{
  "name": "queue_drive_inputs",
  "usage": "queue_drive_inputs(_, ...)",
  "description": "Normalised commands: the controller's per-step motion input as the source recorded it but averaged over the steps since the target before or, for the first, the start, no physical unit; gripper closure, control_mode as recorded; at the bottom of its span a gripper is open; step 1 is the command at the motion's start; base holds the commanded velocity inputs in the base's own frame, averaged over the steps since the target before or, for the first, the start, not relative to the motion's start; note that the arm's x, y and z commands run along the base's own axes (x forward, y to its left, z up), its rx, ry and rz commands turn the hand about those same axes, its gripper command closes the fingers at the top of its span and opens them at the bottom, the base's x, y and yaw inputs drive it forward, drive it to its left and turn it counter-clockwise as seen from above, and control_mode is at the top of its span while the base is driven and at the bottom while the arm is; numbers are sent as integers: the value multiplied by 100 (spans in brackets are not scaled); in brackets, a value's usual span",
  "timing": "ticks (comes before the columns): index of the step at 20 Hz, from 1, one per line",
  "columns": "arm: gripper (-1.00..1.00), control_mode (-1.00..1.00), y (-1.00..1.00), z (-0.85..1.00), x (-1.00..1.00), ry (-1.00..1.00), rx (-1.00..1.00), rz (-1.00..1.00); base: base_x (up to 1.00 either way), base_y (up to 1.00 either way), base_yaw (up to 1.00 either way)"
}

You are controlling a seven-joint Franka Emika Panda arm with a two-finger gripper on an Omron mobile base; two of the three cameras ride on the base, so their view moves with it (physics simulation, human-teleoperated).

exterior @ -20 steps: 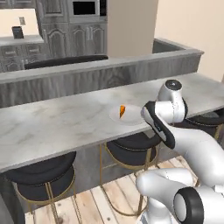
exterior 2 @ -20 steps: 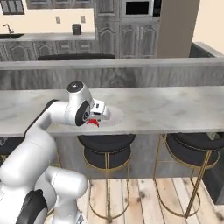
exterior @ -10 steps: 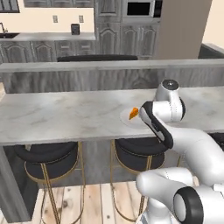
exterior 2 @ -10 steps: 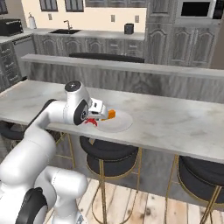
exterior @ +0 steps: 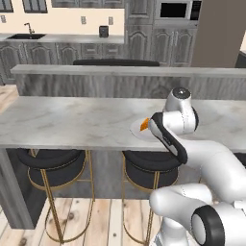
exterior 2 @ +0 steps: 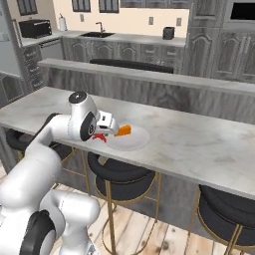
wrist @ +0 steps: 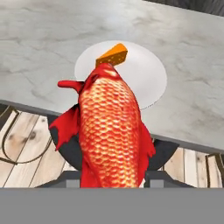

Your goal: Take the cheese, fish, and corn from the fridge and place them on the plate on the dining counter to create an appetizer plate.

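Fish (wrist: 111, 131) is what matters right now: it stands up between the fingers of the gripper (wrist: 113, 177), head end down at the tips and tail toward the plate (wrist: 148, 72), with the claw closed on its lower body. From the right base camera I can make out its red fins under the hand (exterior 2: 101, 137), over the dining counter (exterior 2: 209, 144), right at the edge of the plate.

Judging by its size against the plate, the fish looks light, and the claw carries it with no sign of droop, so it seems to handle as a stiff piece. Its scaled flanks are rounded and taper toward the tail, which I would guess makes it prone to slip or twist if squeezed near the thin end. The broad middle of the body, across the flat sides, looks the safest hold. The fins stick out and could catch on the plate rim.

Cheese (wrist: 113, 55) already lies on the far part of the plate, an orange wedge with its point toward the rim. The near half of the plate is bare, and that is where I would expect the fish to go, kept apart from the cheese.
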Motion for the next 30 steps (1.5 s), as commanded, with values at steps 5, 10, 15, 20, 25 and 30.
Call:
queue_drive_inputs(5, 100, -100, -21, -5, 28, 1, 0, 0, 12, -5, 0)
queue_drive_inputs(10, 100, -100, -51, -8, 73, 16, 0, 0, 0, 0, 0)
queue_drive_inputs(15, 100, -100, -74, -12, 75, 26, 0, 0, 0, 0, 0)
queue_drive_inputs(20, 100, -100, -54, -3, 55, 26, 0, 0, 0, 0, 0)
queue_drive_inputs(25, 100, -100, -13, -16, 35, 30, 0, 0, 0, 0, 0)
queue_drive_inputs(30, 100, -100, 0, -45, 35, 14, 0, 0, 0, 0, 0)
